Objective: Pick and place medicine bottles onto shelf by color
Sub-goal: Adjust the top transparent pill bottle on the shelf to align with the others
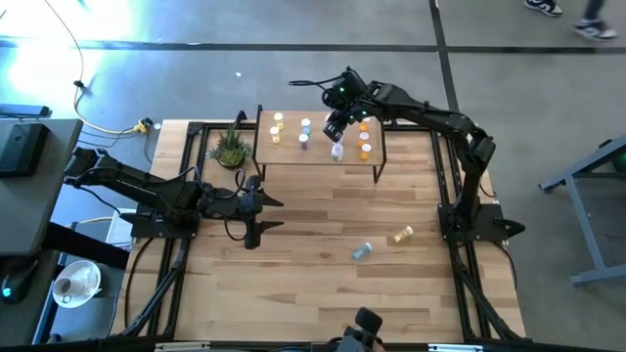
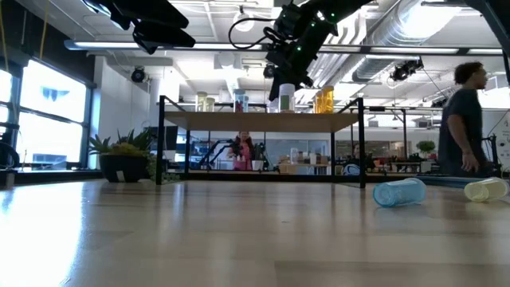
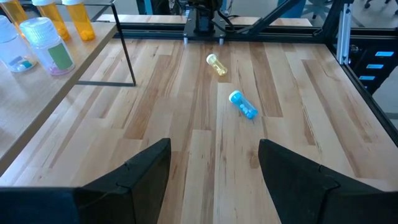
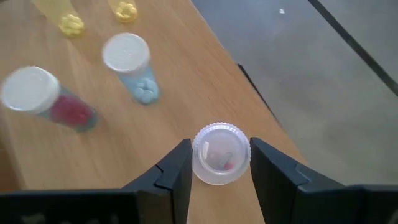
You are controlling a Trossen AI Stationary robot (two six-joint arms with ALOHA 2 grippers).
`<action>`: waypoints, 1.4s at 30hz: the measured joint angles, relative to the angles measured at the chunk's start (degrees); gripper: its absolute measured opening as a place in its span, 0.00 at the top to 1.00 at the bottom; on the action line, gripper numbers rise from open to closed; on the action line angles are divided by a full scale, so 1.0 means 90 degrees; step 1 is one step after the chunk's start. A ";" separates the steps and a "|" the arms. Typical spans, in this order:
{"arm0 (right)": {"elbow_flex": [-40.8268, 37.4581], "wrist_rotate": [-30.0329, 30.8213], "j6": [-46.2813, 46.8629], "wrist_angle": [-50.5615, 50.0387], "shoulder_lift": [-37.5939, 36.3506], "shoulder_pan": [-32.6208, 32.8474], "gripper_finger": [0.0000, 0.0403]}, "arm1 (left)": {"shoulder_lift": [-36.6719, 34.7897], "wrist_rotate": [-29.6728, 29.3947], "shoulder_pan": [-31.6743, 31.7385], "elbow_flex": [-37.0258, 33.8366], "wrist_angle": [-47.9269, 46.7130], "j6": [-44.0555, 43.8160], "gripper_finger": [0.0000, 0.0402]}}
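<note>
In the high view the left gripper (image 1: 262, 213) sits left of centre, high over the plank table (image 1: 323, 284), its two fingers spread wide with nothing between them. Just above it, at the upper left of the tabletop, stands a small green potted plant (image 1: 231, 150).

Next to the right comes the shelf (image 1: 318, 156), a pale wood platform on thin black legs in the upper middle of the frame. On its left part stand two yellow bottles (image 1: 277, 128); beside them two bluish ones (image 1: 304, 133); farther right three orange bottles (image 1: 365, 140).

The right gripper (image 1: 336, 125) reaches in from the upper right and hangs over the middle of the shelf, above a clear bottle (image 1: 337, 151) that stands upright near the shelf's back edge. In the right wrist view its fingers (image 4: 171, 171) flank the ribbed white cap of that bottle (image 4: 221, 154) — close on both sides, but I cannot tell whether they press it.

Lower right of centre on the table, two bottles lie on their sides, well apart from the shelf: a blue bottle (image 1: 362, 251) and, just up and to its right, a yellow bottle (image 1: 401, 236).

In the low view a person (image 2: 464, 119) stands at the far right, beyond the table.
</note>
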 joint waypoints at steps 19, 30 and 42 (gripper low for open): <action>0.0693 0.0356 -0.0077 -0.1415 -0.0017 -0.0200 0.69 | 0.0000 0.0000 0.0000 0.0001 -0.0004 -0.0002 0.42; 0.0559 0.0145 -0.0104 -0.1244 -0.0223 -0.0260 0.69 | 0.0000 0.0000 0.0000 0.0000 -0.0012 -0.0002 0.42; 0.0110 -0.0121 0.0204 -0.0636 -0.0221 -0.0255 0.69 | 0.0000 0.0000 0.0000 0.0000 -0.0210 -0.0002 0.42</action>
